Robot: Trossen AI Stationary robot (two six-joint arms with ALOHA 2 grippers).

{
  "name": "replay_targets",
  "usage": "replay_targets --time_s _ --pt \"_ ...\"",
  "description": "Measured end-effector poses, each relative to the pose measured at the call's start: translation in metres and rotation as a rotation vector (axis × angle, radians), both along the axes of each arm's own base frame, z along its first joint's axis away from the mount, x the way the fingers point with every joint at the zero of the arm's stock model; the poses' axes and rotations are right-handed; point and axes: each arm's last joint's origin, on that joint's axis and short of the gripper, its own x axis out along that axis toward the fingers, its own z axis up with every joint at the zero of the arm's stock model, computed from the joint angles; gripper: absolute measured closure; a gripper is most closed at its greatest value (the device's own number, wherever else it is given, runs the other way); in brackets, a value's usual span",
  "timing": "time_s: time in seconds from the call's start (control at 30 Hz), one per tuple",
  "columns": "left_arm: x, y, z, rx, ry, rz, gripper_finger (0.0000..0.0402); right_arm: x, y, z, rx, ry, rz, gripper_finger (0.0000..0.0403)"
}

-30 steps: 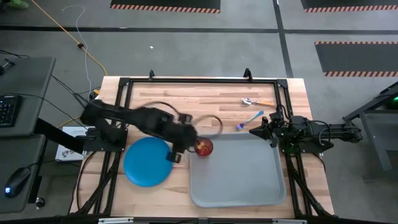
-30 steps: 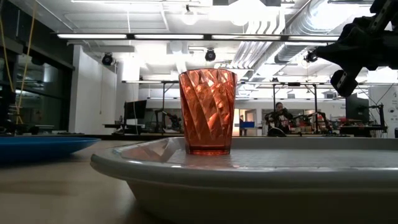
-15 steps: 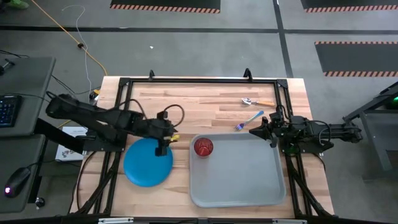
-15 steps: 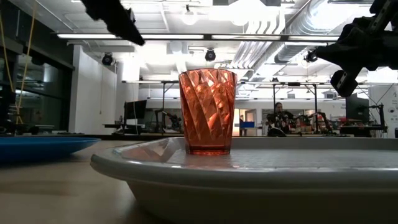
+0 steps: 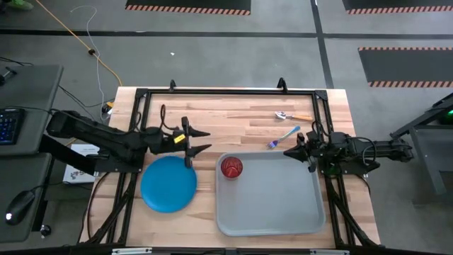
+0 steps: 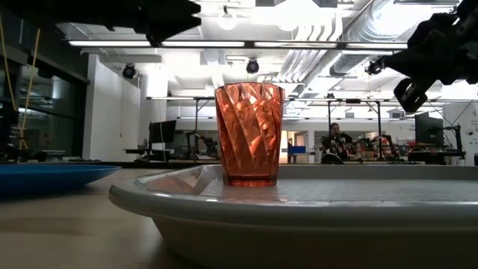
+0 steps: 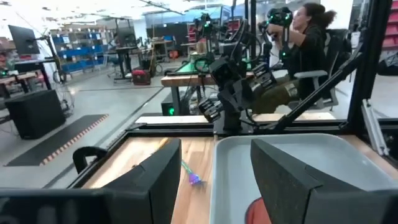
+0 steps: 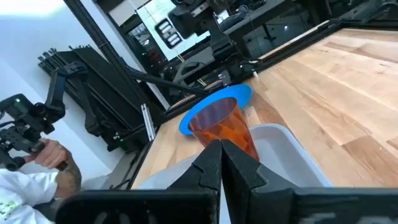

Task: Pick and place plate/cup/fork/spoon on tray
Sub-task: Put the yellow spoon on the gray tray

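The red-orange cup (image 5: 231, 167) stands upright on its base in the grey tray's (image 5: 283, 212) far left corner; it also shows in the low view (image 6: 249, 134) and the right wrist view (image 8: 224, 127). The blue plate (image 5: 168, 183) lies flat on the table left of the tray. The blue-handled fork (image 5: 284, 136) and the orange-handled spoon (image 5: 293, 116) lie on the wood beyond the tray's far right corner. My left gripper (image 5: 201, 141) is open and empty above the plate's far edge, pointing toward the tray (image 7: 211, 180). My right gripper (image 5: 287, 150) is shut and empty over the tray's far right rim (image 8: 221, 163).
A black metal frame (image 5: 226, 92) runs round the table top. Bare wood lies along the far half of the table. A person (image 7: 308, 37) sits beyond the table's right side, behind my right arm (image 7: 249, 93).
My left gripper has drawn back from the cup toward the table's left edge, passed over the plate, then moved toward the far edge and come level, pointing at the tray. The cup has stayed upright on the tray.
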Motion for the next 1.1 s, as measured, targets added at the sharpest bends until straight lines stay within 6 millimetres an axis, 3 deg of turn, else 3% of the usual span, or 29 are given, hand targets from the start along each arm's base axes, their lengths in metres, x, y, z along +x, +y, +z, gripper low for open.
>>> replay_targets --time_s 0.23,0.47,0.57,0.67,0.77,0.9,1.0,1.1 --pt "0.002 0.015 -0.001 0.005 0.007 -0.052 0.0218 0.0 -0.001 0.001 0.001 -0.015 -0.05 0.0402" --pt "0.002 0.027 -0.003 0.018 0.029 -0.075 0.0218 -0.006 -0.011 0.034 -0.136 -0.334 -0.422 0.0402" --pt "0.001 0.03 -0.003 0.018 0.027 -0.064 0.0218 -0.006 -0.013 0.046 -0.148 -0.447 -0.49 0.0402" --pt "0.001 0.032 -0.003 0.018 0.027 -0.056 0.0218 0.003 -0.015 0.048 -0.189 -0.433 -0.51 0.0402" --pt "0.001 0.035 -0.002 0.019 0.025 -0.046 0.0218 0.023 -0.023 0.052 -0.196 -0.257 -0.574 0.0402" --pt "0.001 0.039 -0.002 0.019 0.025 -0.026 0.0218 0.049 -0.042 0.062 -0.208 0.15 -0.693 0.0382" --pt "0.0 0.042 -0.002 0.019 0.024 -0.013 0.0218 0.059 -0.064 0.069 -0.189 0.503 -0.794 0.0341" --pt "0.0 0.045 -0.002 0.018 0.027 -0.003 0.0218 0.059 -0.088 0.062 -0.127 0.849 -0.903 0.0291"
